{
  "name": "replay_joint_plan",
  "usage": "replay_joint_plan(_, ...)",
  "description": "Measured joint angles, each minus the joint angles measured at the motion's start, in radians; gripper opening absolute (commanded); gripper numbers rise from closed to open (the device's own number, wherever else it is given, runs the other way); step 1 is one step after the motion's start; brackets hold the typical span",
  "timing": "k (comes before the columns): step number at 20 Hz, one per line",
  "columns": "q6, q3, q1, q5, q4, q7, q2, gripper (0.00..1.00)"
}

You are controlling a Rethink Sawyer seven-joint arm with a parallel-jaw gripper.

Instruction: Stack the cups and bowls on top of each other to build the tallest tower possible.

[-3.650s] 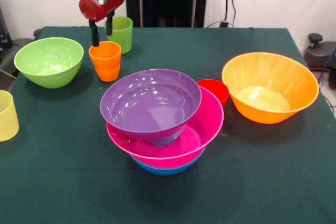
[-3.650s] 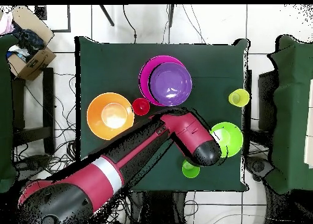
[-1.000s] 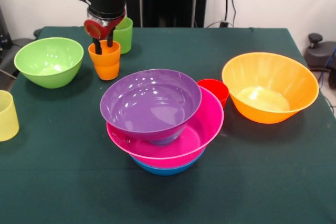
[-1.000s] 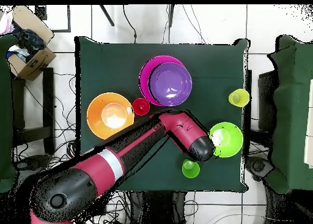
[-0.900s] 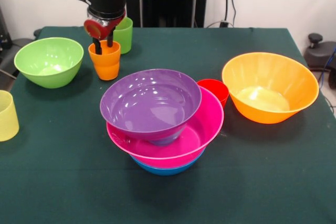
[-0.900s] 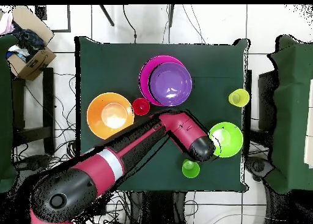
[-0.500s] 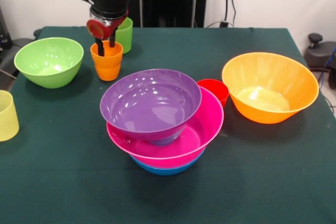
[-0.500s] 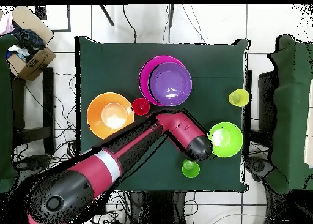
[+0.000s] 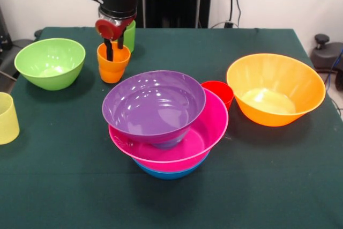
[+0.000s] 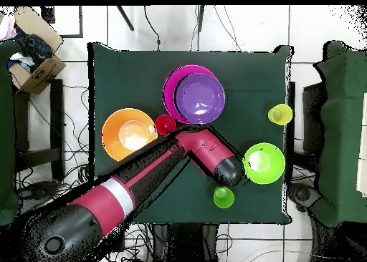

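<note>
My gripper (image 9: 114, 47) is open over the rim of the orange cup (image 9: 112, 66), one finger inside and one outside; the cup leans slightly. The green cup (image 9: 128, 35) stands just behind it. The tower holds a purple bowl (image 9: 154, 105) in a pink bowl (image 9: 210, 127) on a blue bowl (image 9: 166, 173). The red cup (image 9: 219, 90) sits right behind the tower. The pale yellow cup (image 9: 6, 117) is at the left edge. In the overhead view the arm (image 10: 208, 155) hides the orange cup and the gripper. The small blue bowl is out of view there.
A lime green bowl (image 9: 50, 63) sits left of the gripper and an orange bowl (image 9: 275, 89) at the right. Overhead, the green cup (image 10: 223, 197), lime bowl (image 10: 264, 162), yellow cup (image 10: 279, 114) and orange bowl (image 10: 129, 134) ring the arm.
My gripper came down over the orange cup's rim and stayed open. Over the last second it has moved toward the tower pushing the cup, which now leans.
</note>
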Motion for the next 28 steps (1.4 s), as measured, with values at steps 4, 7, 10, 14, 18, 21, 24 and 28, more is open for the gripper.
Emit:
replay_joint_plan(4, 0.0, 0.0, 0.005, -0.001, 0.0, 0.0, -0.017, 1.0)
replay_joint_plan(7, 0.0, 0.0, 0.007, -0.001, 0.0, 0.0, -0.025, 1.0)
replay_joint_plan(10, 0.0, 0.0, 0.008, -0.002, 0.0, 0.0, -0.034, 1.0)
replay_joint_plan(14, 0.0, 0.0, 0.008, -0.003, 0.0, 0.0, -0.037, 1.0)
replay_joint_plan(18, 0.0, 0.0, 0.008, -0.004, 0.0, 0.0, -0.036, 1.0)
replay_joint_plan(21, 0.0, 0.0, 0.008, -0.004, 0.0, 0.0, -0.036, 1.0)
replay_joint_plan(24, 0.0, 0.0, 0.008, -0.004, 0.0, 0.0, -0.036, 1.0)
replay_joint_plan(28, 0.0, 0.0, 0.005, -0.004, 0.0, 0.0, -0.036, 1.0)
